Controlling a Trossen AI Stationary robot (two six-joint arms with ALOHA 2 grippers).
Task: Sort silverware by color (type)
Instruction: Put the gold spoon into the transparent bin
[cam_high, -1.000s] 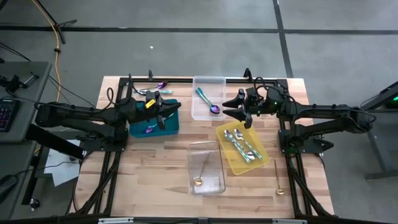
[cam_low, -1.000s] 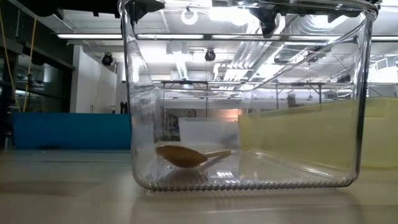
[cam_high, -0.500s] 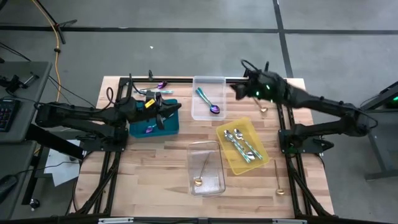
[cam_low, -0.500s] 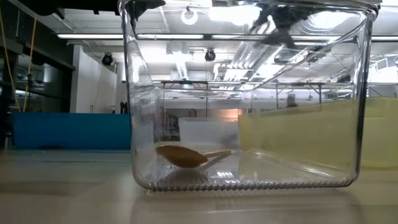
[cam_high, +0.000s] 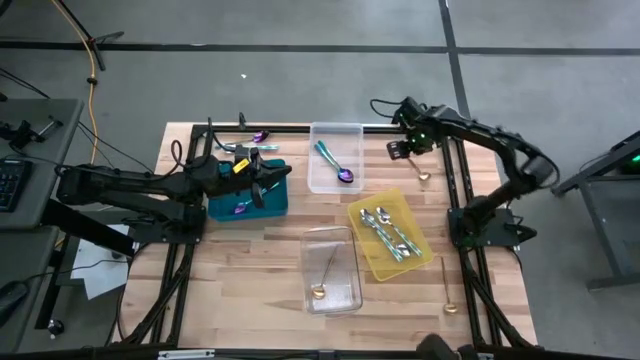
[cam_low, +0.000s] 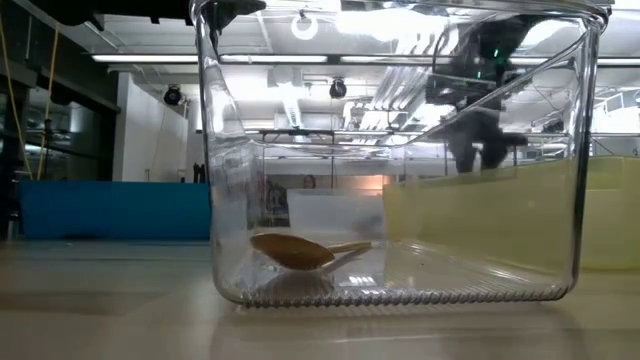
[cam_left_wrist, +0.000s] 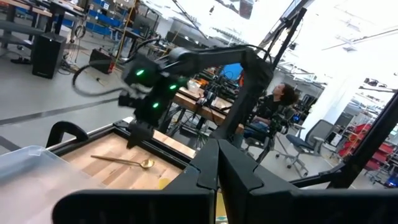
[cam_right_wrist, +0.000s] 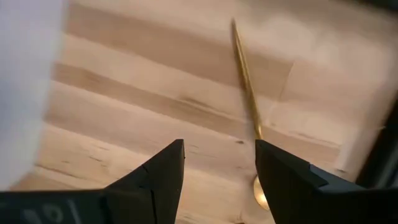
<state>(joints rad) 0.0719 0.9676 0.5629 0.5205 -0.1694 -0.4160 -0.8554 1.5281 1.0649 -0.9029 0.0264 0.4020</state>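
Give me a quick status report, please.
Right gripper open over gold spoon on table. Left gripper shut above teal tray. Nothing in the way.

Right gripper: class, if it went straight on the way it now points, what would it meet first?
Probably the gold spoon on the wooden table, lying just ahead of the open right gripper; depth is unclear.

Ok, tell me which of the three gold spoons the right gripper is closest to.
The gold spoon on the bare wood by the table's far right corner, beside the open right gripper. The others lie in the clear tray and near the front edge.
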